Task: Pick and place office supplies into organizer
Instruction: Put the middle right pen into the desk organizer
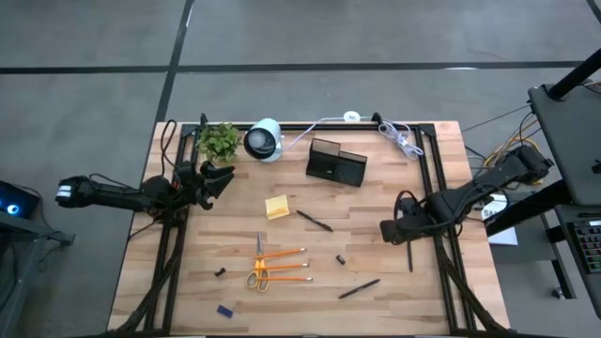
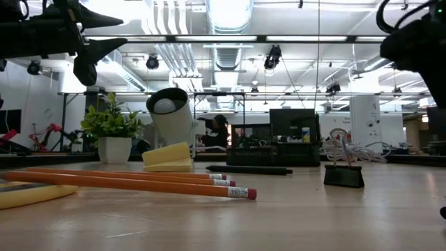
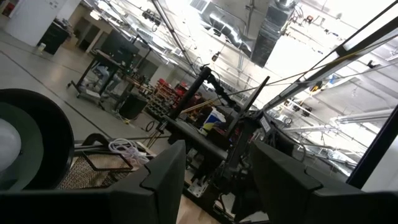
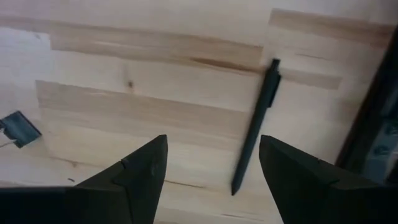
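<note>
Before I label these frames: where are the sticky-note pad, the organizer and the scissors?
sticky-note pad (image 1: 277,207): high view, middle of its yellow top.
organizer (image 1: 335,163): high view, centre of the black box.
scissors (image 1: 258,278): high view, on the yellow handles.

1 camera looks straight down on my whole table (image 1: 376,282). 1 sits at tabletop level, close behind the pencils (image 2: 139,183), facing the room. My left wrist camera faces the room; my right looks down at a pen (image 4: 255,127), also seen overhead.

Left tool (image 1: 218,178) hangs parted; right tool (image 1: 388,230) hovers, fingers spread.
</note>
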Controlling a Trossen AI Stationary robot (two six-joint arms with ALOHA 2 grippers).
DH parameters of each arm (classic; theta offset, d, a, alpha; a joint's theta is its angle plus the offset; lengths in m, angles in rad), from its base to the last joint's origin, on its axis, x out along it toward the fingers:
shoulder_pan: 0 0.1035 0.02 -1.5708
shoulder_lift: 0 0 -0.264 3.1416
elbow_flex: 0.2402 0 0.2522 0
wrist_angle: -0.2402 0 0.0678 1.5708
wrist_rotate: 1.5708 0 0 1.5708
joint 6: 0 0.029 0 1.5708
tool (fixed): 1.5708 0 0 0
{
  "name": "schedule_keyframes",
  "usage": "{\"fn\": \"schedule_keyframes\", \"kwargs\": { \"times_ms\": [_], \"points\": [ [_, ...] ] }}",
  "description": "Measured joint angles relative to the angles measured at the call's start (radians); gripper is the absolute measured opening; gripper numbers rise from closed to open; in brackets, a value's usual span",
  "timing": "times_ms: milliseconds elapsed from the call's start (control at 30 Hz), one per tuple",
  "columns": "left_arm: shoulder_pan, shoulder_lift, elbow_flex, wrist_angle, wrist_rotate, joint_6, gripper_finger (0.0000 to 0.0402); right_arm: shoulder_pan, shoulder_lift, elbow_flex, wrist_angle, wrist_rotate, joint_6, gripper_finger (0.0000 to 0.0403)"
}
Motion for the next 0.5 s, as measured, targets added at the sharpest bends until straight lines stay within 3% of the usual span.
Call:
{"fn": "schedule_keyframes", "kwargs": {
  "times_ms": [500],
  "points": [
    [0.0,0.0,0.0,0.0,0.0,-0.001,0.0167,0.083,0.0,-0.173,0.138,-0.043,0.153,0.0235]
  ]
}}
